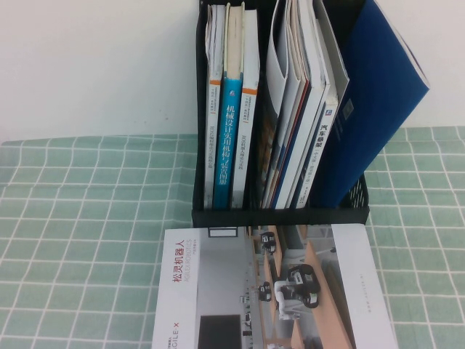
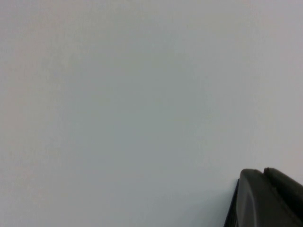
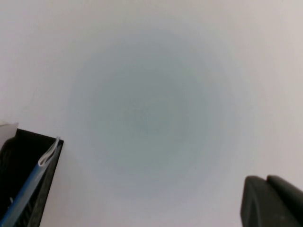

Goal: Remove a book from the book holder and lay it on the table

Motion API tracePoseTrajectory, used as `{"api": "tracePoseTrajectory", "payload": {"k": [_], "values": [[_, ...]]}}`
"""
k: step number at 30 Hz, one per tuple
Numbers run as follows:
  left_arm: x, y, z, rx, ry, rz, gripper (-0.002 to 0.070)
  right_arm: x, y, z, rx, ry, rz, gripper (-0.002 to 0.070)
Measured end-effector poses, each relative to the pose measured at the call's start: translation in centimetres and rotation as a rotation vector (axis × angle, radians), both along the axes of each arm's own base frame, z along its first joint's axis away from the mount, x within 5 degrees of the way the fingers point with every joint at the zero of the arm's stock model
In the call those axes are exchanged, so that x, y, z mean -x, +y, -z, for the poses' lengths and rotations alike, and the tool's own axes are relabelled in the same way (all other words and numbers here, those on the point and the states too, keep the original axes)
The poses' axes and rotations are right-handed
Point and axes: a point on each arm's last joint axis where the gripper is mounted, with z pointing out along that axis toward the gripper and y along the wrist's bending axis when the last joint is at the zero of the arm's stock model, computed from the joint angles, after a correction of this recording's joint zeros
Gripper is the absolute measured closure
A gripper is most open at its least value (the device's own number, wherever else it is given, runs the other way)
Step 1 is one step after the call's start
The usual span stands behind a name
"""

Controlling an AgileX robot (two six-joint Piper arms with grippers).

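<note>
checked table (image 1: 80,240) | book (image 1: 378,102) upright in book holder (image 1: 280,216), leaning right | left, right tools: seen in wrist views

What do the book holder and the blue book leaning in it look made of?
Book holder: apparently matte black plastic, perforated at its lower right side. Book: thin, paper-like softcover in plain deep blue, faintly glossy. The left pincer and the right pincer each show in their own wrist view.

One book holder (image 1: 280,215) stands on one table (image 1: 87,218). It holds three upright spined books (image 1: 231,116), one blue book (image 1: 378,94) and thin magazines (image 1: 298,109) too packed to count. One white magazine (image 1: 218,291) lies flat. Two grippers: the right gripper (image 3: 272,201), apart from the holder's top, and the left gripper (image 2: 267,198).
</note>
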Motion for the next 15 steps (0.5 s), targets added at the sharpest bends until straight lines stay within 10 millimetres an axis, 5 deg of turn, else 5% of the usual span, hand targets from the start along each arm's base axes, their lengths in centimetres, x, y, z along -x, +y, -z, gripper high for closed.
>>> {"api": "tracePoseTrajectory", "payload": {"k": [5,15], "values": [[-2.1,-0.1,-2.3,-0.002,0.051,0.0,0.0676,0.2,0.0,-3.1,-0.006,0.064,0.006,0.0678],[-10.0,-1.9,-4.0,-0.093,0.011,0.111,0.0676,-5.5,-0.1,-5.0,0.025,0.066,-0.023,0.0678]]}}
